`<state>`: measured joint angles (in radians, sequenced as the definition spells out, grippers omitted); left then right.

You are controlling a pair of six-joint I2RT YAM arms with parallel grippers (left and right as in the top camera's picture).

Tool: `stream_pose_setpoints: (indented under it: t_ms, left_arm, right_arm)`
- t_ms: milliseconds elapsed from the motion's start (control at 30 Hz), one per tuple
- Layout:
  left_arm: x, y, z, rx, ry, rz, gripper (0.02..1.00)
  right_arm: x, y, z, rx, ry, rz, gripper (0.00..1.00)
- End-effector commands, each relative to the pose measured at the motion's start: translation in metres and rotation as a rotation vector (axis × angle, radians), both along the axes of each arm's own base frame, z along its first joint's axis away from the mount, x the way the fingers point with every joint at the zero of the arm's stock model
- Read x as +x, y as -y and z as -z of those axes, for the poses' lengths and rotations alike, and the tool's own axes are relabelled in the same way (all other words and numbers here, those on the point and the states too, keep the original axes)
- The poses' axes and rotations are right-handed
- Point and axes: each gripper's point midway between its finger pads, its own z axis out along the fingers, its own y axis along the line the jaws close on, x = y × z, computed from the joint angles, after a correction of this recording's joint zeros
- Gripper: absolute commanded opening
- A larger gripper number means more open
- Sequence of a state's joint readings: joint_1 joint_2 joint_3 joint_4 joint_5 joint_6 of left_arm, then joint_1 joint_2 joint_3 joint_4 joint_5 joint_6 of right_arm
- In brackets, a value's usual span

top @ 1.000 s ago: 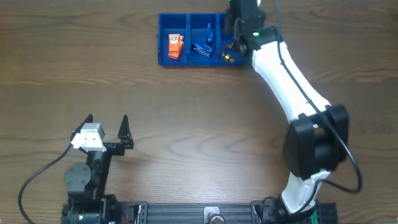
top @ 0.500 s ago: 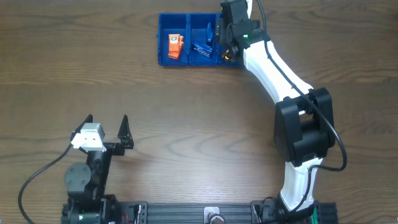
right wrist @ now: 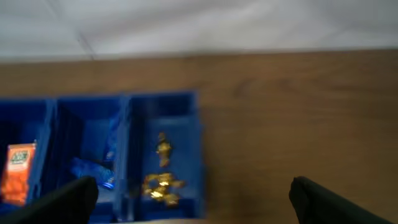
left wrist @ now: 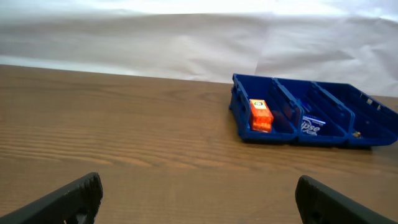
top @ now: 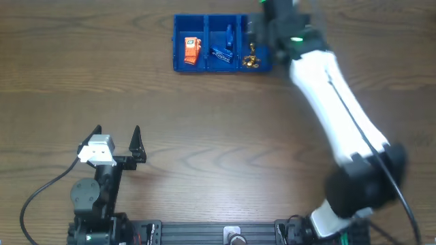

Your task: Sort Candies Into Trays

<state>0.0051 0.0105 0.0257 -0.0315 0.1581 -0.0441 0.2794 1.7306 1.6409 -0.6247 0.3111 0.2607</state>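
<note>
A blue tray (top: 176,42) with three compartments sits at the table's far centre. An orange candy (top: 191,49) lies in its left compartment, blue-wrapped candies (top: 223,52) in the middle one, gold candies (top: 251,60) in the right one. My right gripper (top: 271,24) hovers by the tray's right end, open with nothing between its fingers. In the right wrist view the tray (right wrist: 200,146), the gold candies (right wrist: 159,183) and the orange candy (right wrist: 18,165) show. My left gripper (top: 117,131) stands open near the left arm's base, far from the tray (left wrist: 237,111).
Bare wooden table stretches between the left gripper and the tray and to both sides of the tray. A white wall rises behind the table's far edge.
The right arm has swung to the right, carrying its gripper from over the tray's right compartment to the tray's right end. The left arm has kept still.
</note>
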Motion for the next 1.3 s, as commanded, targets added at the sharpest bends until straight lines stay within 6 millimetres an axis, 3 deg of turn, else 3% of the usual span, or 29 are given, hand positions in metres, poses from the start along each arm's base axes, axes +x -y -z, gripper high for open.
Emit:
stream_pose_setpoints:
  t_ms: [33, 133, 233, 367, 533, 667, 833, 967, 1300]
  left_arm:
    - [-0.001, 0.002, 0.017, 0.009, -0.045, 0.012, 0.998]
    - [-0.001, 0.002, 0.017, 0.009, -0.045, 0.012, 0.998]
    - [-0.001, 0.002, 0.017, 0.009, -0.045, 0.012, 0.998]
    - [-0.001, 0.002, 0.017, 0.009, -0.045, 0.012, 0.998]
    - [-0.001, 0.002, 0.017, 0.009, -0.045, 0.012, 0.998]
    - [-0.001, 0.002, 0.017, 0.009, -0.045, 0.012, 0.998]
    - [-0.001, 0.002, 0.017, 0.009, -0.045, 0.012, 0.998]
    - [-0.001, 0.002, 0.017, 0.009, -0.045, 0.012, 0.996]
    - [-0.001, 0.002, 0.017, 0.009, -0.045, 0.012, 0.998]
  right_arm:
    - [-0.048, 0.077, -0.074, -0.073, 0.1, 0.136, 0.998]
    - [-0.091, 0.096, -0.098, -0.105, 0.148, 0.146, 0.998]
    - [-0.135, 0.101, -0.098, -0.088, 0.21, 0.146, 0.998]
    - [-0.203, 0.099, -0.071, -0.03, 0.296, 0.087, 0.998]
    - [-0.252, 0.093, -0.04, 0.024, 0.389, 0.024, 0.998]
    - [-0.264, 0.08, -0.01, 0.07, 0.467, -0.056, 0.998]
    - [-0.262, 0.061, 0.03, 0.118, 0.479, -0.155, 0.998]
    - [-0.259, 0.059, 0.057, 0.123, 0.464, -0.164, 0.998]
    - [-0.246, 0.057, 0.091, 0.085, 0.498, -0.181, 0.998]
